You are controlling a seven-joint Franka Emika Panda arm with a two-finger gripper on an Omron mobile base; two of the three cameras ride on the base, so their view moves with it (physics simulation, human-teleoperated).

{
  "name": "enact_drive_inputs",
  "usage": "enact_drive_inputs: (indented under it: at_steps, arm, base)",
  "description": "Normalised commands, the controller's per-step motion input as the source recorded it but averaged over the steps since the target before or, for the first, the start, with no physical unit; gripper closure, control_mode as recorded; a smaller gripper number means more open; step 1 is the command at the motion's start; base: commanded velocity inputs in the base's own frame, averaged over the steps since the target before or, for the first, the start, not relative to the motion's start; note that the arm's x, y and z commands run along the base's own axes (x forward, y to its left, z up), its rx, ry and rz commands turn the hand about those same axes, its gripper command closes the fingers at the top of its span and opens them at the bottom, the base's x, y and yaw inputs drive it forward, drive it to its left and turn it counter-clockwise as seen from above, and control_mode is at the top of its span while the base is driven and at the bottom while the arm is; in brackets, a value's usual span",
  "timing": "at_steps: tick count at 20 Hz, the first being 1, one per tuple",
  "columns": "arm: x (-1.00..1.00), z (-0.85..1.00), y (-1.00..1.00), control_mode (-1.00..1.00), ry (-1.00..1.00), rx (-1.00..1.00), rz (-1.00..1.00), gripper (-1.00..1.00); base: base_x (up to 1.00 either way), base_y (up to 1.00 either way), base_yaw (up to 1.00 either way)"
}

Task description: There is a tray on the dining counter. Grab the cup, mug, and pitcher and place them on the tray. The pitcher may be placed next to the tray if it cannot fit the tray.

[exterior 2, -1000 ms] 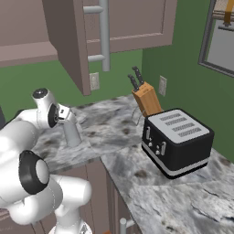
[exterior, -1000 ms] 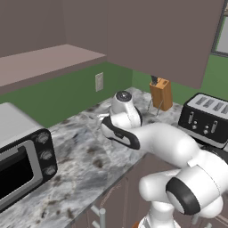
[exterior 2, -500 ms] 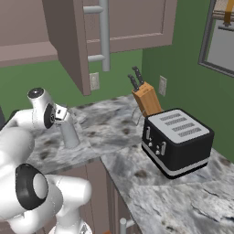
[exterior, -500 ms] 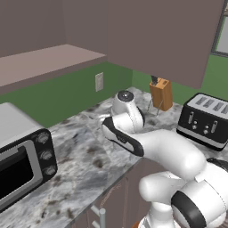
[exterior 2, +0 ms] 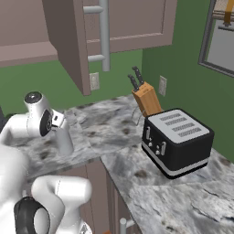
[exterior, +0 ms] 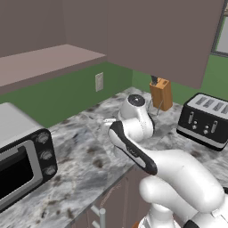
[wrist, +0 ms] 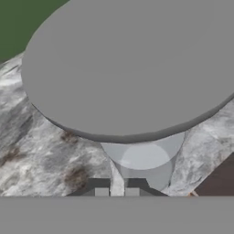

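right up close in the hand view, the gripper (wrist: 116, 188) has its two dark tips pinched tight against the near wall of the pitcher (wrist: 132, 73), whose wide grey rim spreads across the top of that view with the pale translucent body tapering away below it. under it lies the marbled counter (wrist: 41, 155), and a dark brown edge shows at the lower right.

from the right base view, the pitcher (exterior 2: 63, 137) hangs upright below the hand, at the near part of the counter (exterior 2: 109, 128); whether its base touches the stone, i cannot tell. the white arm (exterior: 147, 156) bends across the left base view and hides the pitcher there.

further out, a black toaster (exterior 2: 176, 140) stands to the right on the counter, seen too in the left view (exterior: 204, 120). a toaster oven (exterior: 20, 160) stands at the left end. farthest back, a wooden knife block (exterior 2: 146, 98) stands against the green wall, with a wall outlet (exterior: 99, 81) beside it and cabinets above.
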Motion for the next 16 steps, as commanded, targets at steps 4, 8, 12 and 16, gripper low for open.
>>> enact_drive_inputs:
  at_steps: [4,8,12,16]
  arm:
    - [-0.39,0.11,-0.20,-1.00,-0.01,0.05,0.00,1.00]
    - [-0.30,0.17,-0.13,-1.00,-0.06,0.00,0.02,1.00]
    - [-0.20,0.28,-0.04,-1.00,0.00,0.00,0.00,1.00]
    - [-0.25,0.24,-0.03,-1.00,0.00,0.00,0.00,1.00]
  base:
    - [0.00,0.00,0.00]
    - [0.00,0.00,0.00]
    - [0.00,0.00,0.00]
    - [0.00,0.00,0.00]
